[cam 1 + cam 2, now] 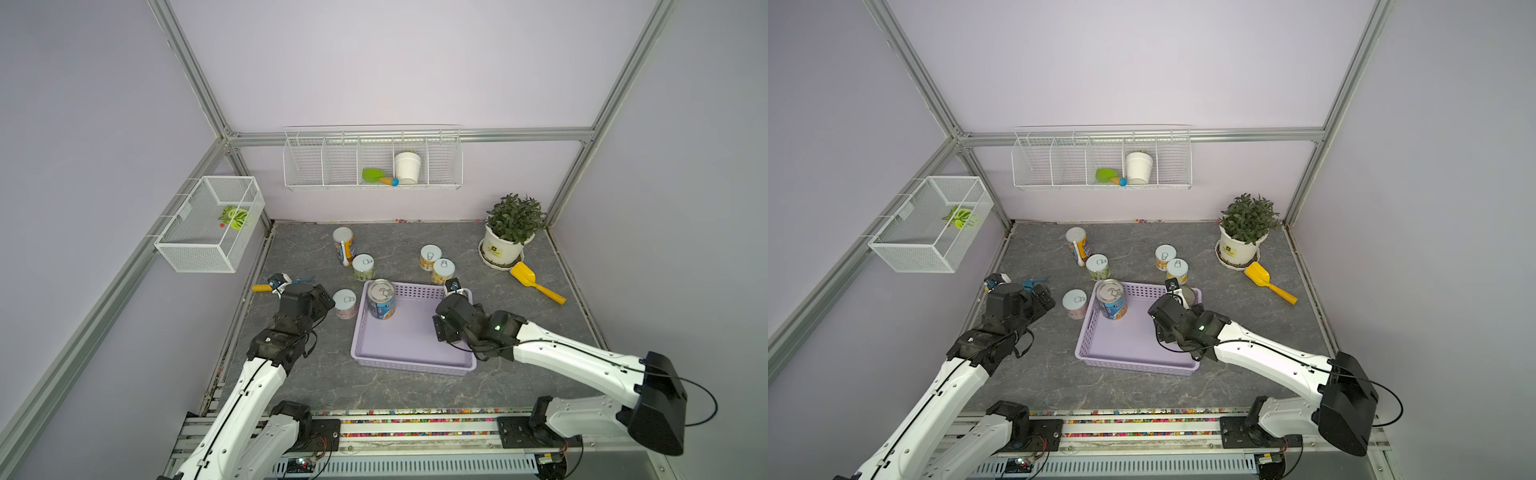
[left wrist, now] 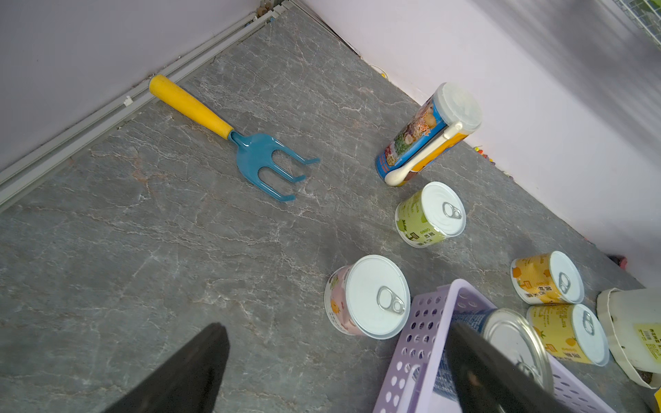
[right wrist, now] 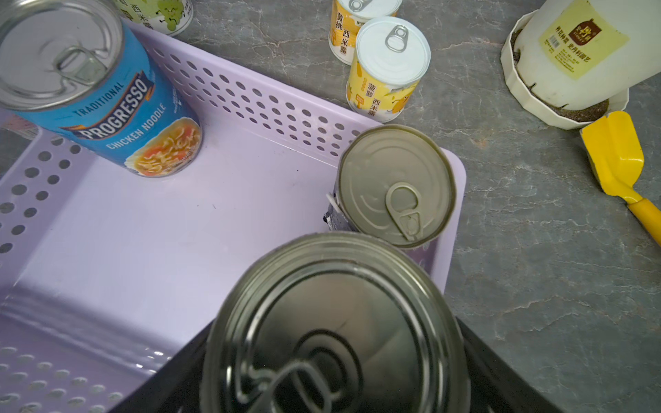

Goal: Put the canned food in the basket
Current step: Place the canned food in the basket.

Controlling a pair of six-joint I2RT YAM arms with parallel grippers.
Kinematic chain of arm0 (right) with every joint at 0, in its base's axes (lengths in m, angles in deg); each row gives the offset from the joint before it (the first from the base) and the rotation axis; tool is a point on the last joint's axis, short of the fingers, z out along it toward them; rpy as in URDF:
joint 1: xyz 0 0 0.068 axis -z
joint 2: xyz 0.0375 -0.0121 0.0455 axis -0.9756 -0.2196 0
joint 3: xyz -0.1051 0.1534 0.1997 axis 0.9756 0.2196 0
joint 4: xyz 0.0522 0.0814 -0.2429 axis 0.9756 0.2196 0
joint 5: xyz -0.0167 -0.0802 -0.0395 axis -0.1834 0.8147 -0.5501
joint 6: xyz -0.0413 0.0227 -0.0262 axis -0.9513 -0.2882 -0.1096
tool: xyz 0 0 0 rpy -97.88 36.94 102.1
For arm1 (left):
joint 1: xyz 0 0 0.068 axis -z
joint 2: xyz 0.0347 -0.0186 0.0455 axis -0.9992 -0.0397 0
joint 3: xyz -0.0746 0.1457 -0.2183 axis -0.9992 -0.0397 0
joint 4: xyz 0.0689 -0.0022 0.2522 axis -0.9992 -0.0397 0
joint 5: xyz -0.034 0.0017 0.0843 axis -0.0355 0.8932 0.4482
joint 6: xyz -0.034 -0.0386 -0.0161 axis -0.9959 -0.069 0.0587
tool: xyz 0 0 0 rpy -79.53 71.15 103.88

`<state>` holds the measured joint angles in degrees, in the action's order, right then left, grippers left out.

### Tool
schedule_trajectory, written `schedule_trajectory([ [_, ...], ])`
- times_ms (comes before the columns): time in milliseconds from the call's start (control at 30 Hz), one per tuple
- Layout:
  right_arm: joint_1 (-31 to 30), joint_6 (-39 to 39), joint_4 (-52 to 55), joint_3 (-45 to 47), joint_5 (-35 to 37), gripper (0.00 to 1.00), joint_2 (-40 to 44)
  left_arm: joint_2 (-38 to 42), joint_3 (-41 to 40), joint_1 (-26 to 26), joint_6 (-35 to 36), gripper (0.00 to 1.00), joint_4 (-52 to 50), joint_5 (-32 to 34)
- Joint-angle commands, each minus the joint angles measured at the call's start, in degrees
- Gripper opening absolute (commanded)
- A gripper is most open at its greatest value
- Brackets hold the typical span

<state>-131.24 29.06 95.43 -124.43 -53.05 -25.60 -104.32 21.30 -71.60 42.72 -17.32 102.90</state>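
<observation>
Right gripper [image 3: 336, 361]: closed on the sides of a silver-topped can [image 3: 336, 314], which is upright over the basket floor near the far right corner. Whether its base touches the floor cannot be told.
Basket [image 1: 409, 332]: lavender, at mid-table. A blue soup can [image 1: 381, 300] stands in its far left corner and a grey-lidded can [image 3: 397, 186] in its far right corner, just beside the gripped one.
Left gripper [image 2: 336, 327]: jaws wide apart and empty, above the table beside the basket's left wall, near the pink can [image 1: 345, 303].
Cans outside: the pink can stands just beside the basket's left wall. The green can [image 1: 363, 267] and the tall lidded can [image 1: 344, 246] stand behind it. Two yellow cans [image 1: 430, 257] stand close together behind the far wall.
Handling (judged): rigid metal that will not crush, probably heavy for its size. The smooth label may slip in the grip.
Hold (judged): across the round wall at mid-height, with jaws level and the can upright. The pull tab is best avoided.
Risk (judged): nudging the grey-lidded can on release.
</observation>
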Motion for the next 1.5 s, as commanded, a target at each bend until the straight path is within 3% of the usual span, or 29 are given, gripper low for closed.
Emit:
schedule_trajectory([
  [0, 1.0, 0.8, -8.1, 0.6, 6.1, 0.45, 0.5, 0.4, 0.0, -0.2, 0.6, 0.99, -1.0, -0.1],
  [533, 5.6, -0.3, -15.1, 6.8, 5.6, 0.49, -1.6, 0.4, 0.0, -0.3, 0.4, 0.99, -0.9, 0.0],
  [1333, 6.7, 1.3, -16.2, 7.4, 5.0, 0.97, -4.5, 2.6, -2.3, -0.3, 2.0, 1.00, 1.5, -2.2],
  [1467, 6.7, 1.2, -16.2, 7.3, 4.9, 0.98, -3.9, 4.7, -3.2, -0.3, 1.9, 0.99, 1.7, -1.5],
])
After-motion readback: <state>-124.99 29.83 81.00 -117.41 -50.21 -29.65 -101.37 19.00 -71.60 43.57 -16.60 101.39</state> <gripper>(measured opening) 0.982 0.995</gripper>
